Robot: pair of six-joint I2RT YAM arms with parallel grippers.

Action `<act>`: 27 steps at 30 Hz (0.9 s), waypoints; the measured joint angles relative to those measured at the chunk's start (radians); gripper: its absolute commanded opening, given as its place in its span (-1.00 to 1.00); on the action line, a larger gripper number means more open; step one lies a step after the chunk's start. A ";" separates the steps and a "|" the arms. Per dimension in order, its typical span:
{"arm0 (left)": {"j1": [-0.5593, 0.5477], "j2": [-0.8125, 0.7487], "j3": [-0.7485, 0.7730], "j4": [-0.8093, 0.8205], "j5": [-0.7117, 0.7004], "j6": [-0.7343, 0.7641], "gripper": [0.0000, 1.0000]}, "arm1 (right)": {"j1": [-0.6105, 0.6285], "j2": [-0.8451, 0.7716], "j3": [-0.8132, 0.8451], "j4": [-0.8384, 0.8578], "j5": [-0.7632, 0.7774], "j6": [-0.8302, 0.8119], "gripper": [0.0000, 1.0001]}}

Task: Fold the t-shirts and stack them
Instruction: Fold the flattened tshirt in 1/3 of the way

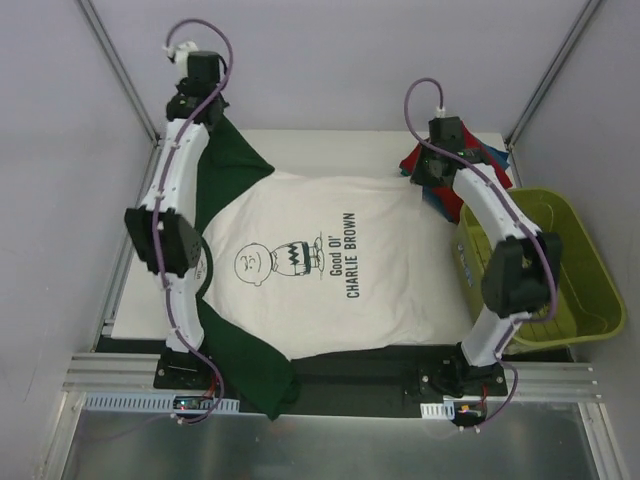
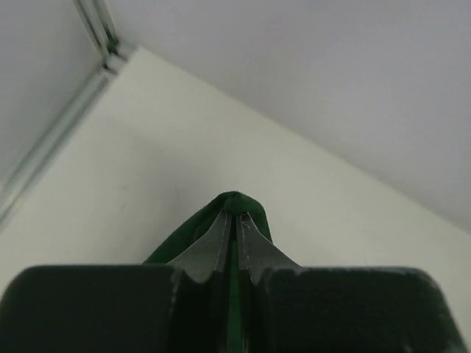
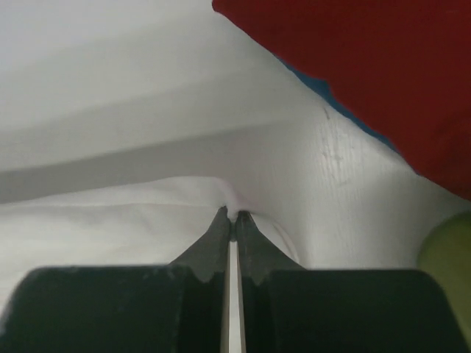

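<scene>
The cream-white t-shirt [image 1: 330, 270] is laid print-up on the table [image 1: 330, 145], its far green sleeve [image 2: 234, 202] clamped between the left gripper [image 2: 234, 220]'s jaws and its white hem corner [image 3: 184, 195] between the right gripper [image 3: 232, 219]'s, presumably so that the far edge can be lifted evenly for folding.

White arm shells [image 1: 180, 165], black joints [image 1: 165, 240], purple cables [image 1: 228, 50], grey-tipped black claws [image 2: 234, 215].

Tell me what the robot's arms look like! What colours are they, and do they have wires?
Both the left arm and the right arm have curved white plastic links joined by chunky black blocks. A thin purple cable loops along each one. The left gripper and right gripper each have a black body and two narrow, grey, pointed fingers.
</scene>
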 measured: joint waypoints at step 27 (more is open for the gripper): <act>0.019 -0.150 -0.566 0.016 0.152 -0.154 -1.00 | -0.034 0.309 0.130 0.006 -0.132 -0.016 -0.97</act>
